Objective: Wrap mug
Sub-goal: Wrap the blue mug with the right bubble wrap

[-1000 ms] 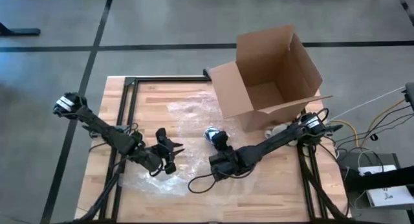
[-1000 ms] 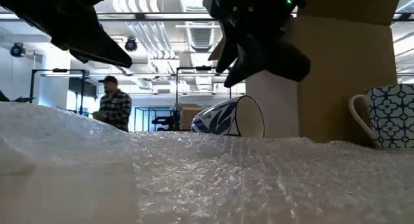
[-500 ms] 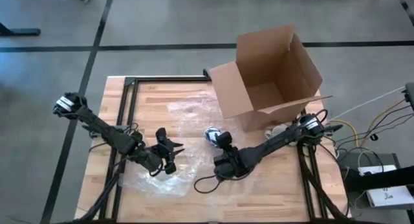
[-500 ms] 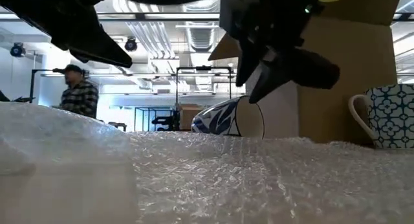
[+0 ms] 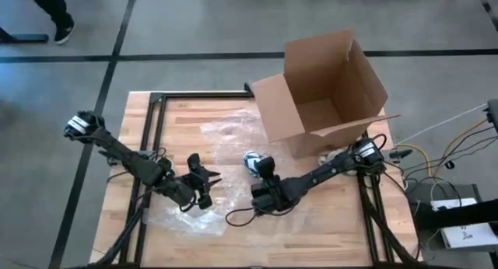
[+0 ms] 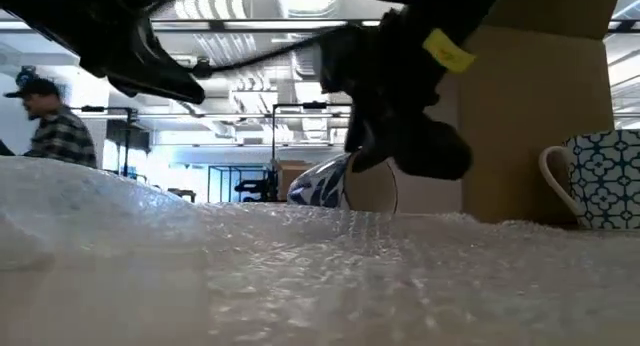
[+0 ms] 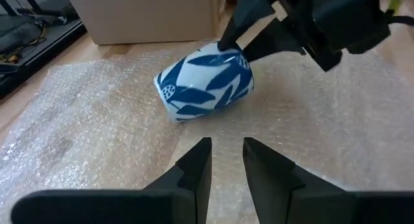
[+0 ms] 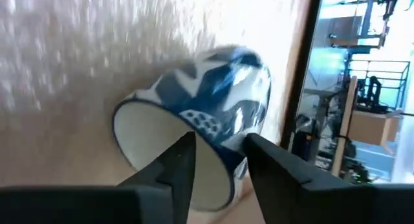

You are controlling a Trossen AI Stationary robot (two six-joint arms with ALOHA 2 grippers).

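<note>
Right gripper [image 5: 264, 169]: you have it low over the bubble wrap [image 5: 222, 156] at the open mouth of the blue-and-white leaf-pattern mug [image 7: 206, 84], fingers [image 8: 169, 162] parted a little, one tip just inside the rim, nothing pinched. Mug lies on its side on the wrap near the table's [image 5: 187, 113] middle, just in front of the open cardboard box [image 5: 327, 86]. Your left gripper [image 5: 208, 178] hangs beside it over the wrap, fingers [image 7: 194, 169] slightly spread and empty; a second patterned mug [image 6: 600, 181] stands upright by the box.
</note>
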